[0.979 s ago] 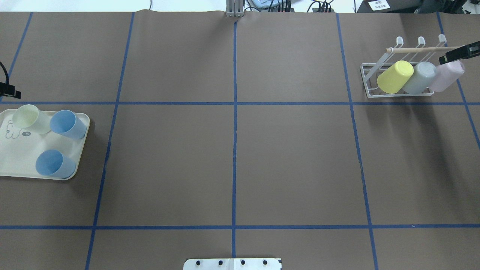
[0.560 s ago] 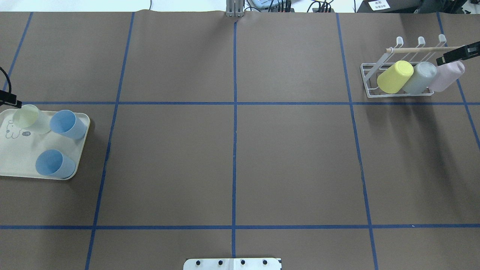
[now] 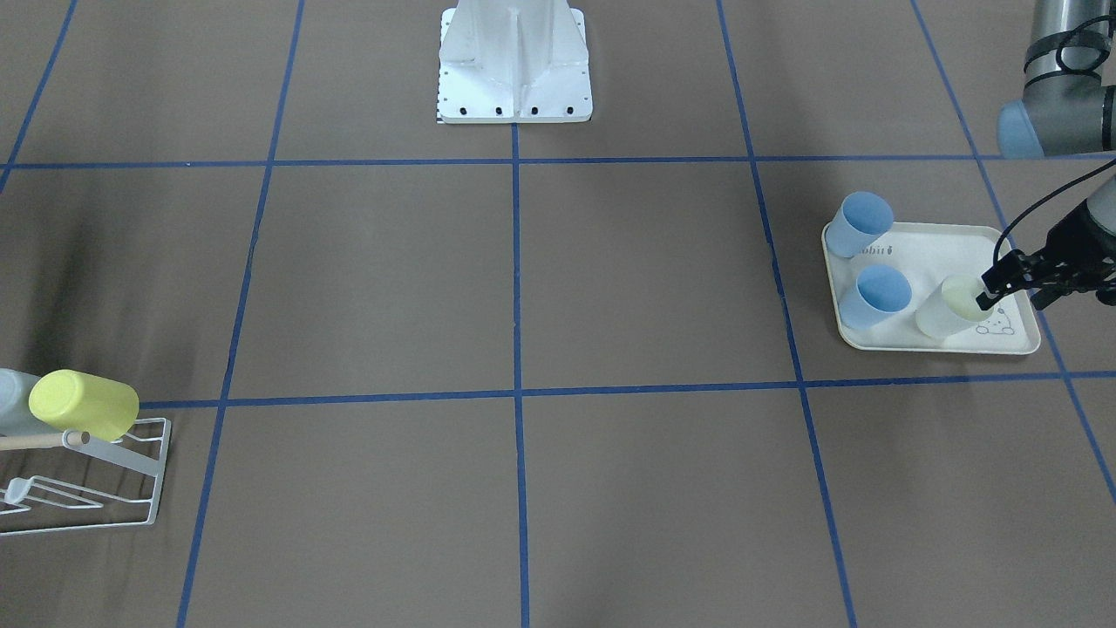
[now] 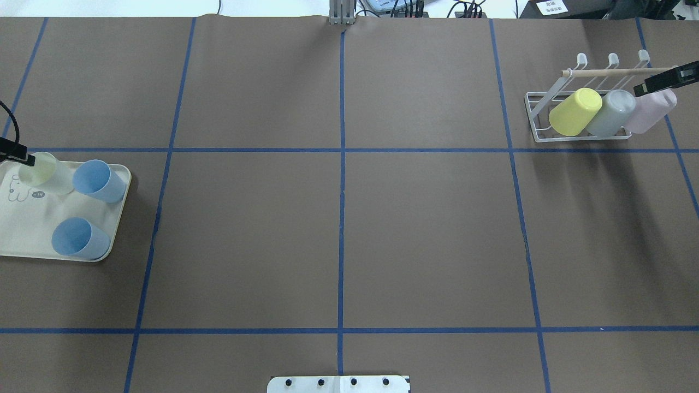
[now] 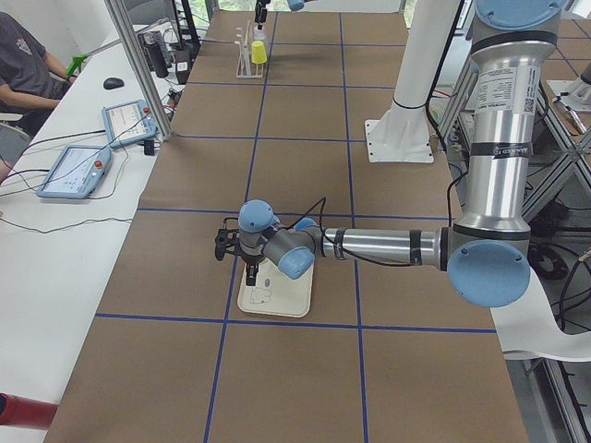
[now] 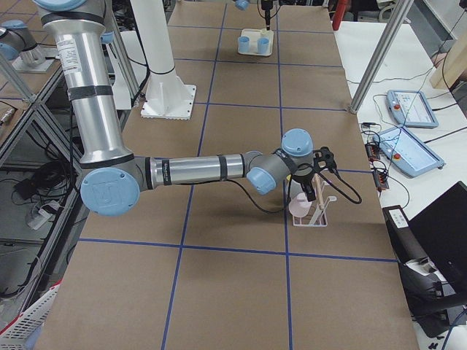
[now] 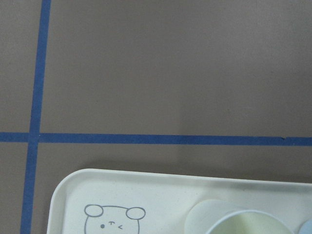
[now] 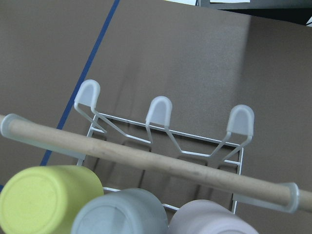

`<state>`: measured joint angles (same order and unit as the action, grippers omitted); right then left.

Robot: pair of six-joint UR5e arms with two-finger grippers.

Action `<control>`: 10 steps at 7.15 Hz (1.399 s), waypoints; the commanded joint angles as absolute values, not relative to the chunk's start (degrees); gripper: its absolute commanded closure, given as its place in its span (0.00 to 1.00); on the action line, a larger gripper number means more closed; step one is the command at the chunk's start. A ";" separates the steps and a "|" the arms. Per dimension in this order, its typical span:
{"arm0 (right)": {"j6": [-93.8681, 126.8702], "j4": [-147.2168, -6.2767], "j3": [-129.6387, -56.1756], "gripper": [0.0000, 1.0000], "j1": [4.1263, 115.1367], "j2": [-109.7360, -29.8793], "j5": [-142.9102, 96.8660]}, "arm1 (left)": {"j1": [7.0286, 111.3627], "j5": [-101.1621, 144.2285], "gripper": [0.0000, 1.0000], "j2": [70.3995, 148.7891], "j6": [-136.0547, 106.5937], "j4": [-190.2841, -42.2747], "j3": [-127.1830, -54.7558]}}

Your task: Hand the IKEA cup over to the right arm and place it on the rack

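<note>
A pale green cup (image 3: pixel 946 316) stands upright on the cream bear-print tray (image 3: pixel 959 246) beside two blue cups (image 3: pixel 876 296). My left gripper (image 3: pixel 1011 301) hangs open at the pale cup's rim (image 4: pixel 46 174), one finger over the cup's mouth and the other outside the cup. The white wire rack (image 4: pixel 546 136) with its wooden dowel (image 8: pixel 146 156) holds a yellow cup (image 4: pixel 573 112), a grey cup (image 4: pixel 611 112) and a pink cup (image 4: pixel 650 112), all upside down. My right gripper (image 4: pixel 650 83) is open just above the pink cup and grips nothing.
The tray (image 4: pixel 27 229) lies at the table's left end and the rack at the far right end. Brown paper with blue tape lines (image 4: pixel 341 218) covers the table between them. The robot's white base plate (image 3: pixel 514 61) sits at mid-table. A person sits at a side bench (image 5: pixel 28 65).
My left gripper has come in from the table's edge and down to the pale cup's rim. My right gripper's finger has drifted slightly left over the pink cup.
</note>
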<state>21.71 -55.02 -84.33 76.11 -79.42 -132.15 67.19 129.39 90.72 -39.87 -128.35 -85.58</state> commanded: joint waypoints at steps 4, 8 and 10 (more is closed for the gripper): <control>21.62 -55.02 -84.29 0.01 76.11 -79.63 -132.62 | 65.65 129.99 0.78 90.62 -40.61 -128.32 -85.52; 21.71 -55.63 -86.64 0.01 76.11 -79.28 -132.71 | 66.44 131.22 1.00 90.35 -40.61 -128.41 -86.39; 27.55 -55.90 -88.24 0.01 76.11 -76.75 -132.71 | 70.89 135.67 1.00 88.77 -40.78 -124.22 -90.51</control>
<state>23.60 -55.73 -87.34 76.11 -78.53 -132.68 67.84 132.67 89.46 -40.72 -126.91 -88.14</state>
